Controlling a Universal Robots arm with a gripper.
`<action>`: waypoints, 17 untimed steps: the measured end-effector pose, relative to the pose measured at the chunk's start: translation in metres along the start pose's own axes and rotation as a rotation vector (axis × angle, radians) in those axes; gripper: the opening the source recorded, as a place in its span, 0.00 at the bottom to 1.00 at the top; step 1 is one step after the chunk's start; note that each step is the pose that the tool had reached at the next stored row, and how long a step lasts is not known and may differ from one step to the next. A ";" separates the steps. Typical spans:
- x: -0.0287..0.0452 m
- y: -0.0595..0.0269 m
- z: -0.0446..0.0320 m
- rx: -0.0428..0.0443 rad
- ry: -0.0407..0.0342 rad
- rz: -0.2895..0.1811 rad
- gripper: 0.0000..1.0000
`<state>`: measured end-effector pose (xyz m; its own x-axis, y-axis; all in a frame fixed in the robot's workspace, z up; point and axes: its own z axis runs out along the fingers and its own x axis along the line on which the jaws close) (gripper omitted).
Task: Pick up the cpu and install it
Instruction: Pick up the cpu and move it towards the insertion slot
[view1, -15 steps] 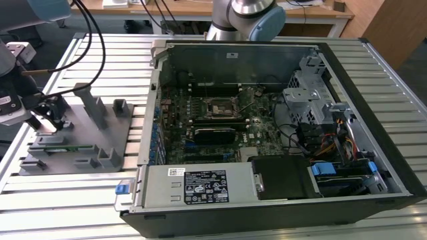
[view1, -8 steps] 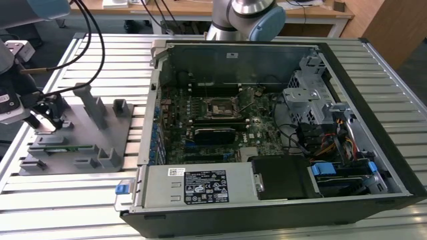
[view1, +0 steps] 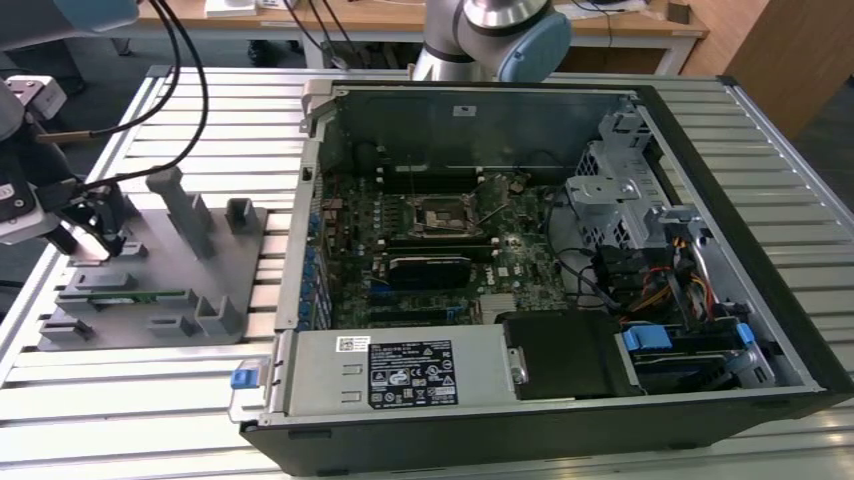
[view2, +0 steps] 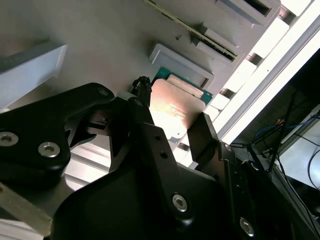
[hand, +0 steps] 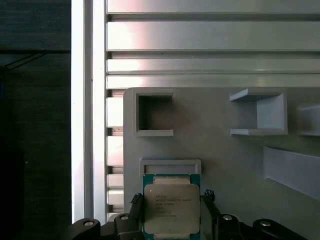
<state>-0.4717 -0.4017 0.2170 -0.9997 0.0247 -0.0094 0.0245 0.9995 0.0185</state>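
Note:
The cpu (hand: 171, 212) is a small square chip with a silvery top and a green rim. It is held flat above the grey plastic tray (hand: 230, 165), over a low raised stop. My gripper (hand: 171, 202) straddles it, with one black finger pressed on each side edge, so it is shut on the chip. In the second wrist view the cpu (view2: 175, 107) sits the same way inside my gripper (view2: 172, 115). In the exterior view my gripper (view1: 100, 240) hangs low over the tray (view1: 174, 300) at the exterior view's left. The dark motherboard socket (view1: 441, 215) lies inside the open computer case.
The open case (view1: 561, 260) takes up the middle and the exterior view's right, with drive cages and cables inside. Upright grey holders (view1: 180, 205) stand on the tray, and a green memory stick (view1: 127, 297) lies in one. The bench (view1: 134, 400) is made of slatted aluminium rails.

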 end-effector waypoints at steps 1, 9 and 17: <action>0.0000 0.0000 -0.0007 0.0000 0.0000 0.000 0.54; -0.0001 0.0001 -0.0059 -0.0001 -0.0002 0.000 0.54; -0.0001 0.0002 -0.0110 -0.0001 -0.0005 0.000 0.54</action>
<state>-0.4717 -0.4017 0.2280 -0.9996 0.0247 -0.0099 0.0245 0.9995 0.0186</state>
